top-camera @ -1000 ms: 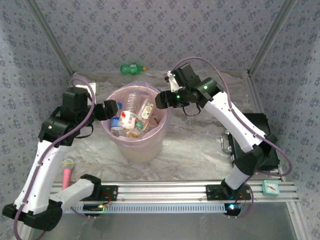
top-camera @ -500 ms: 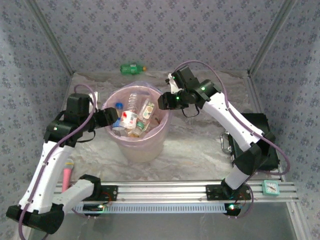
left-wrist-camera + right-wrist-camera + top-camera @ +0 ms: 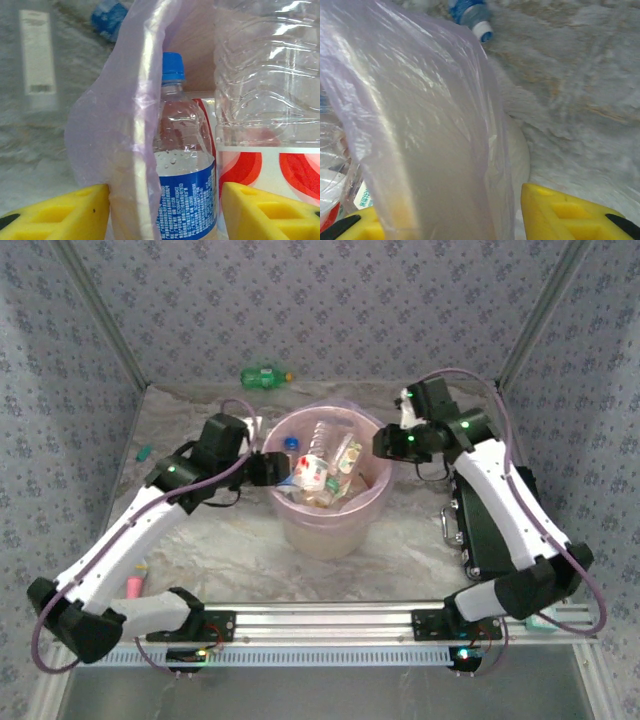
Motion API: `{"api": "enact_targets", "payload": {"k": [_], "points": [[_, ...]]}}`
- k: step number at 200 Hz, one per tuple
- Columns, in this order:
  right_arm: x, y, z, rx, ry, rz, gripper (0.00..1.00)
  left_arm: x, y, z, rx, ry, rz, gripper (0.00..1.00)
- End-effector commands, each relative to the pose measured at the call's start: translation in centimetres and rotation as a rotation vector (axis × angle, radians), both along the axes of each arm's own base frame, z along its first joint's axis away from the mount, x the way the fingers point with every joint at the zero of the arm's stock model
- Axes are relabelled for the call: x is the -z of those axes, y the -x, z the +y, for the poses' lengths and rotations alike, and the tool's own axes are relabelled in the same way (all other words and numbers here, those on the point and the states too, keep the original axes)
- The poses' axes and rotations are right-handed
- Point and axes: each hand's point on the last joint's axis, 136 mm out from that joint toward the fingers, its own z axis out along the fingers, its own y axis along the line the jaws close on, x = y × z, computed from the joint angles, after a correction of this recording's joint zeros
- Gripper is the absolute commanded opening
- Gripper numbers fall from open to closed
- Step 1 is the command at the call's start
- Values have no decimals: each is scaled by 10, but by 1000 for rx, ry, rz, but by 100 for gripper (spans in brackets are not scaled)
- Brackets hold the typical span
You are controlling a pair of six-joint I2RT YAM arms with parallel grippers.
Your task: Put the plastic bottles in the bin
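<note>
Pink cyl. (image 3: 133, 586) front L, sm. teal obj. (image 3: 145, 453) far L, blk case (image 3: 490, 540) R side

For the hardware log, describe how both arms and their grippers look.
The left arm and right arm have white link shells, black joints and bases, small green lights, and a purple cable looping along each. The left gripper and right gripper are black, with blocky bright-yellow fingers showing recessed pockets.

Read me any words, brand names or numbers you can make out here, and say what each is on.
None can be read.
Blue label on the blue-capped bottle: white print, too small.
White strip with a barcode, outside the bin: blurred.
Red-and-white label on the large clear bottle: no letters in view.
Bottle labels in the top view: too small.
</note>
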Motion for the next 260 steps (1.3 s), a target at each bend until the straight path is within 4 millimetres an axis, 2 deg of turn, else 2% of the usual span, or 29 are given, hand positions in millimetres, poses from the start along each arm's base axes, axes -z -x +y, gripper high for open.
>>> {"api": "enact_targets", "payload": {"k": [1,34,59,80,101,124,147,161,172,187,197,208,223,237,260], "points": [[-1,15,-39,51,45,13,45,-31,-16,-37,65,78,-98,61],[4,16,-74,125,47,30,44,-25,-32,-78,141,67,-98,62],[12,18,-100,186,80,60,44,-28,-43,-97,172,84,-112,63],[10,20,-109,214,66,54,42,-36,-47,-109,199,100,-131,64],[-1,21,-110,219,54,19,41,-45,-49,-114,215,105,-150,67],[-11,22,-112,225,56,-2,41,-59,-51,-109,214,104,-187,73],[-17,18,-108,220,32,-29,45,-78,-53,-93,196,86,-239,92],[-18,18,-106,214,20,-31,49,-87,-57,-75,161,71,-258,100],[-19,17,-105,213,20,-34,58,-95,-62,-57,124,64,-274,100],[-23,18,-105,212,20,-49,77,-97,-73,-27,42,41,-289,100],[-28,19,-106,215,19,-66,89,-90,-81,-4,-21,13,-279,100],[-36,19,-106,217,17,-98,99,-74,-90,17,-82,-24,-255,100],[-51,21,-106,227,3,-151,100,-44,-102,40,-150,-62,-207,100],[-68,25,-106,230,-14,-200,100,-7,-112,52,-193,-105,-148,100],[-98,34,-103,229,-56,-285,100,48,-123,56,-210,-148,-62,100]]}}
